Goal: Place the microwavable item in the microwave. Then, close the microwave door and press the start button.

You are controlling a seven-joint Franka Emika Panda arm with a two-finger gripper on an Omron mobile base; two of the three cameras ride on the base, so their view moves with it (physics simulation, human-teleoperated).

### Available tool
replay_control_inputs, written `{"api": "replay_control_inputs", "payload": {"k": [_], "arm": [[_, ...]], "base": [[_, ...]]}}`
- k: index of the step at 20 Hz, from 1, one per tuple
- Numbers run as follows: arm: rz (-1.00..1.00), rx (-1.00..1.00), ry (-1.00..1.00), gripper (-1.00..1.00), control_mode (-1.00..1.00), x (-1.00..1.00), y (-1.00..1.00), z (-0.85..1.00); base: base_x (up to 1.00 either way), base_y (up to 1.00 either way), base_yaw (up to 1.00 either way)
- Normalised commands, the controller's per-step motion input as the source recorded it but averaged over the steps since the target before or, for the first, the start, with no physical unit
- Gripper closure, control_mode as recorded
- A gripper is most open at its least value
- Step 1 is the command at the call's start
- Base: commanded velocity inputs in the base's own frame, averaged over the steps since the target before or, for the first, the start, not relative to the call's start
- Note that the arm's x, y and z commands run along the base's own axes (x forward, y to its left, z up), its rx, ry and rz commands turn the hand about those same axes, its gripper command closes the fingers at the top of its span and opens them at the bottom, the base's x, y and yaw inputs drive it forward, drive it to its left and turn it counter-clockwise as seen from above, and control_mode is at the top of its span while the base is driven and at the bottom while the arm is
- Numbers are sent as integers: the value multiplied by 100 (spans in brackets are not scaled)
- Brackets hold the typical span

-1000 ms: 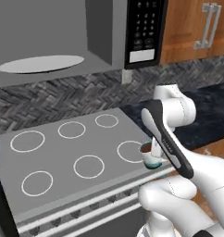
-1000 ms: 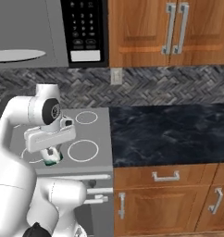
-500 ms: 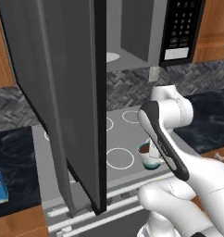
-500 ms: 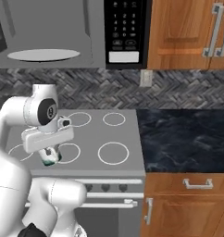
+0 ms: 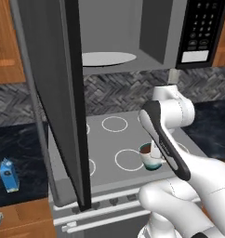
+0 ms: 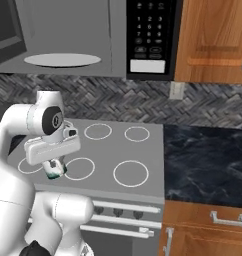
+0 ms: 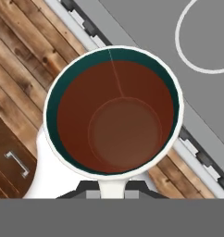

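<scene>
My gripper (image 6: 54, 166) is shut on the microwavable item, a small white mug (image 5: 149, 158) of dark brown liquid with a greenish band (image 6: 56, 172). It hangs over the stove's front edge. From above, the hand view looks into the mug (image 7: 114, 111), with my gripper (image 7: 113, 189) at its near rim. Up above is the microwave (image 5: 133, 28), with its grey cavity showing, a pale turntable (image 5: 109, 58) and a black keypad (image 5: 202, 28). The microwave door (image 5: 54, 93) stands swung out toward me, left of the arm. From the right I see the turntable (image 6: 62, 60), the keypad (image 6: 150, 35) and the door (image 6: 8, 27).
A grey cooktop (image 5: 112, 139) with ringed burners lies under the microwave. A blue carton (image 5: 9, 175) stands on the dark counter at the left. Dark counter (image 6: 208, 162) and wooden cabinets (image 6: 213, 40) lie to the right. Wooden floor (image 7: 26, 60) shows beneath the mug.
The whole picture has slid right, so the camera moved left along the stove. The open door has come into the left base view. The arm still holds the mug the same way.
</scene>
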Motion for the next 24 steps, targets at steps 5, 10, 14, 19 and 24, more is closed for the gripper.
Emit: {"api": "replay_control_inputs", "payload": {"k": [5, 10, 14, 19, 24], "arm": [[0, 0, 0, 100, 100, 0, 0, 0], [0, 0, 0, 100, 100, 0, 0, 0], [0, 0, 0, 100, 100, 0, 0, 0], [0, 0, 0, 100, 100, 0, 0, 0], [0, 0, -1, 100, -100, 0, 0, 0]], "base": [[65, 0, 16], [71, 0, 17], [86, 0, 20], [18, 0, 5], [4, 0, 1]]}}
